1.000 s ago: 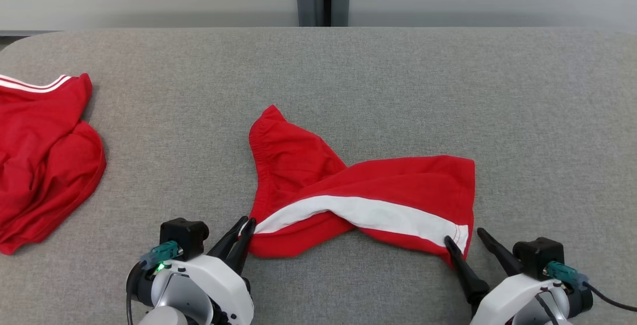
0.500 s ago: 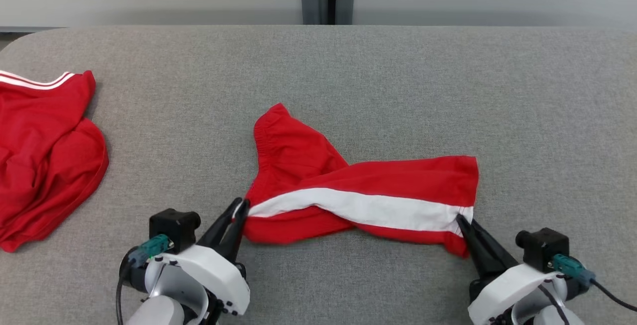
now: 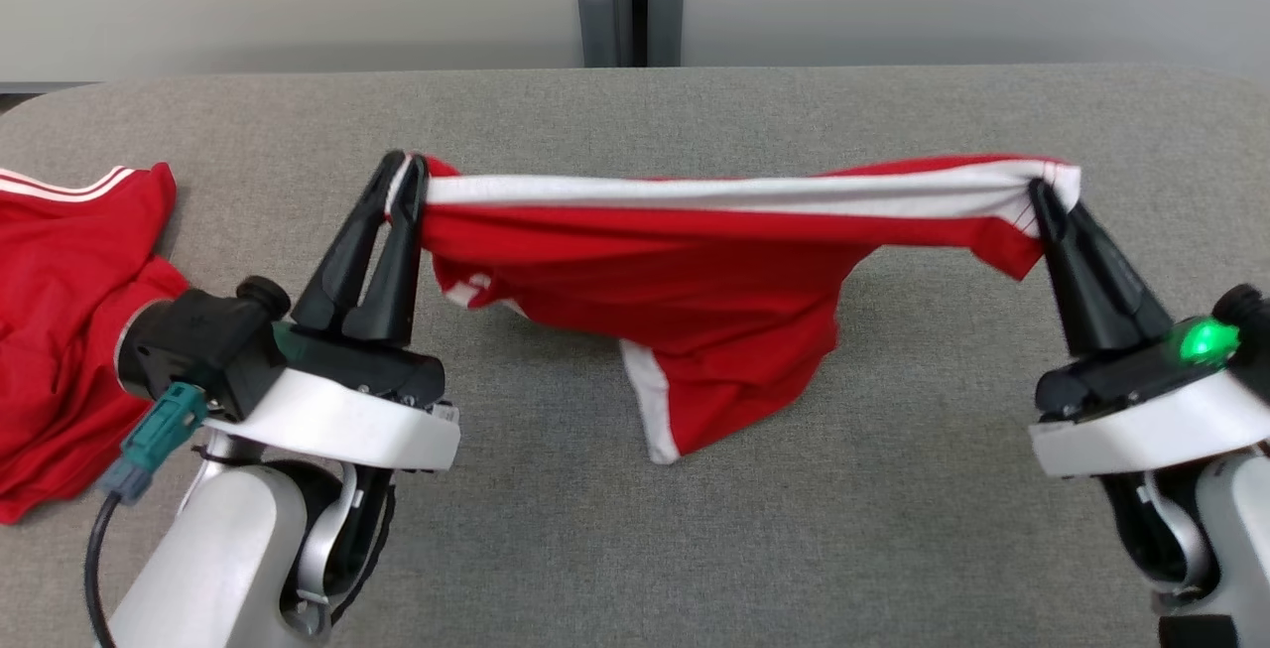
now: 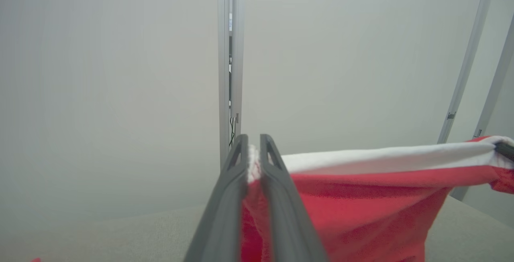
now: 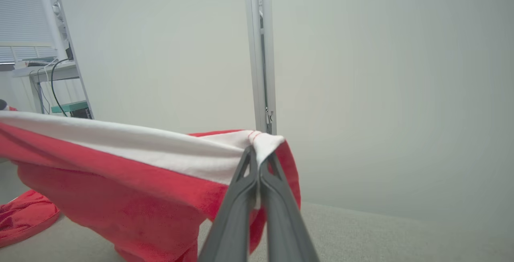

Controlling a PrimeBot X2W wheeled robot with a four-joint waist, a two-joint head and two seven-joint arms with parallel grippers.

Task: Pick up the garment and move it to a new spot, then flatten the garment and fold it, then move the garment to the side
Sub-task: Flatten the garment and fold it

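Left tool (image 3: 407, 167) & right tool (image 3: 1042, 194) each pinched shut on edge of shorts (image 3: 714, 281) w/ hem low near desk (image 3: 893, 489): drag it & you'll prob lose a corner.

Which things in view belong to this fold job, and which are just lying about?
Job: striped red garment, hanging between left gripper and right gripper, jaws shut on its white band; grey table.
Lying about: second red garment at table's left; grey posts behind.
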